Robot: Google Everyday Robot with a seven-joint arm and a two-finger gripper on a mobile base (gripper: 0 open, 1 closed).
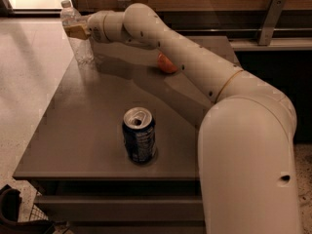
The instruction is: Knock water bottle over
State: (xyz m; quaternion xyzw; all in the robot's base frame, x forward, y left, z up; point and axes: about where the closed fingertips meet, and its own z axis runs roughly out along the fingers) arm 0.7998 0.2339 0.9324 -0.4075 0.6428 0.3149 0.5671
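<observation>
While the thick white arm (248,145) is filling the near right part of the view, a dark blue soda can (139,135) is standing upright on the front half of the grey table (73,140), with its opened top facing up. A dark object (12,213) is showing at the bottom left corner, below the table edge; it is not possible to say what it is. Farther back, the arm is stretching across the table toward the far left corner, and a small orange thing (165,65) is lying on the table just behind it, partly hidden. At the end of the arm, the gripper (77,30) is sitting at the upper body of the water bottle (82,50) and is touching it or very nearly touching it. Whether the gripper is wide, narrow or holding the bottle, one cannot tell. The water bottle is standing on its base at the far left corner of the table, well apart from the can. Its white cap (66,4) is leaning a little to the left. It is not knocked over yet. Behind it, the pale floor (29,57) is shining.
</observation>
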